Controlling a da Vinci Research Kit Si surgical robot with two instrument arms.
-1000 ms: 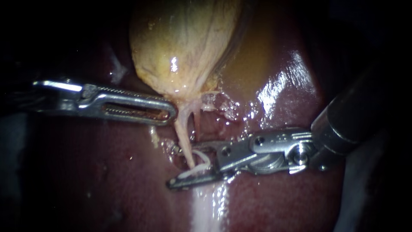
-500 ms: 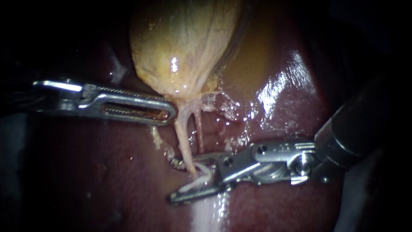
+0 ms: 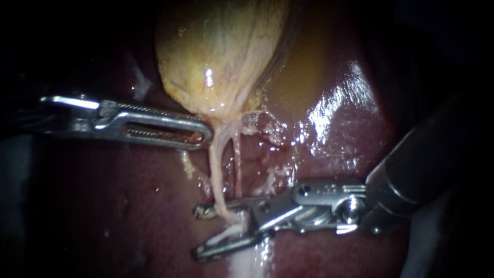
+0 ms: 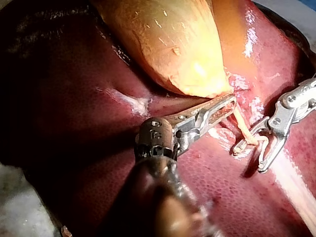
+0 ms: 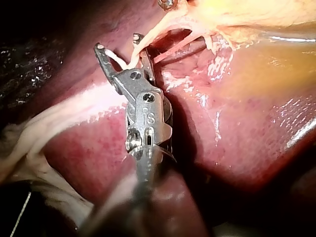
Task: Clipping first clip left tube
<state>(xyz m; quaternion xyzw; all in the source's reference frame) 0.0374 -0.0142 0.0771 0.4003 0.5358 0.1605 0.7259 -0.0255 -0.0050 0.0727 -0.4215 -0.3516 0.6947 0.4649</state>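
Pale left tube (image 3: 215,175) — upright below gallbladder (image 3: 221,56) | right instrument (image 3: 199,231) jaws parted astride it | left instrument (image 3: 207,136) clamps gallbladder

**Endoscope view.** The centre of the frame is brightly lit. The upper left corner, the upper right corner and most of the right side fall into near-black shadow. Sharp white highlights (image 3: 334,105) sit on the wet liver (image 3: 128,206) right of centre, and a pale streak (image 3: 247,260) runs down to the bottom edge. A dull grey-blue surface (image 3: 13,170) shows at the left edge below mid-height, with a similar lighter patch (image 3: 429,231) at the lower right.

**Left wrist view.** A pale grey surface (image 4: 19,207) lies beyond the liver's dark rim.
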